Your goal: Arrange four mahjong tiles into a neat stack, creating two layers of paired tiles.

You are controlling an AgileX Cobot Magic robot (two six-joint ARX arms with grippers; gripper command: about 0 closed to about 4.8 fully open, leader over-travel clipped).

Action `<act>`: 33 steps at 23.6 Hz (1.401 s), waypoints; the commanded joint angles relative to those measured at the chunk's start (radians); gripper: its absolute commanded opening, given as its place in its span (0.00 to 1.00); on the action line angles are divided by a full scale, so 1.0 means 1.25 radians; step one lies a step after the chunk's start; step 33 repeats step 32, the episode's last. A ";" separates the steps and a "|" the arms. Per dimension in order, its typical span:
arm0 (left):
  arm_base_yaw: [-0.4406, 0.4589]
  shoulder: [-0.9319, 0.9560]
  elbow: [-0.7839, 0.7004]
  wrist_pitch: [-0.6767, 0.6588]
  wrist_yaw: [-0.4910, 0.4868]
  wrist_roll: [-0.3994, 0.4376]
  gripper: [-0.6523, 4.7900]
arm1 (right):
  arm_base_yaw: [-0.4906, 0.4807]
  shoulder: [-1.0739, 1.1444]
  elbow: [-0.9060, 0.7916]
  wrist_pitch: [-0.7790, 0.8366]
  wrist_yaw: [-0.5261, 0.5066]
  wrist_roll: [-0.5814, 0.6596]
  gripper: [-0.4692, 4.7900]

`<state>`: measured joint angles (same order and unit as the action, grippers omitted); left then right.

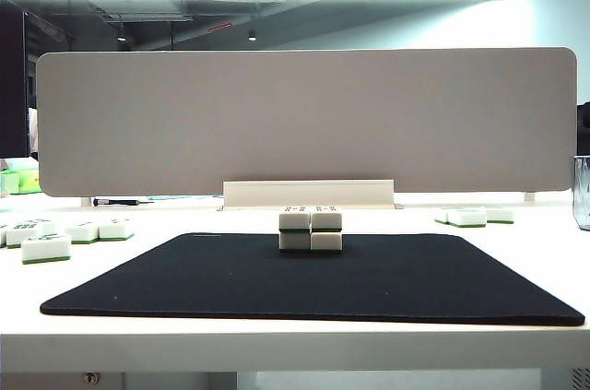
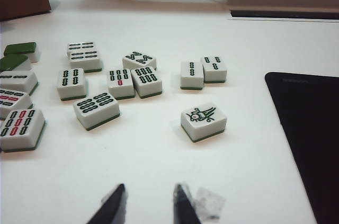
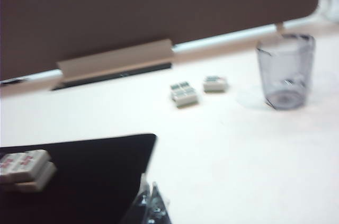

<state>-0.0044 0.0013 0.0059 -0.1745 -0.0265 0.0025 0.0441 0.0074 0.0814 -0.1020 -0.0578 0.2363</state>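
Observation:
The stack (image 1: 311, 230) of four mahjong tiles, two wide and two high, white with green backs, stands at the far middle of the black mat (image 1: 313, 284). In the right wrist view the stack (image 3: 24, 170) shows at the picture's edge on the mat (image 3: 79, 181). My right gripper (image 3: 149, 189) is shut and empty, over the mat's corner, well away from the stack. My left gripper (image 2: 149, 195) is open with nothing between its fingers, hanging over bare white table beside the mat (image 2: 312, 144). Neither gripper shows in the exterior view.
Several loose tiles (image 2: 95, 110) lie on the table ahead of my left gripper, the closest being a bird tile (image 2: 203, 121); they sit left of the mat (image 1: 55, 238). Three more tiles (image 3: 184, 93) and a clear glass (image 3: 285, 70) stand on the right. A grey divider panel (image 1: 304, 118) closes the back.

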 commanded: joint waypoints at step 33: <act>-0.001 0.000 0.000 -0.009 0.004 -0.002 0.32 | 0.001 -0.007 -0.061 -0.064 0.081 -0.016 0.09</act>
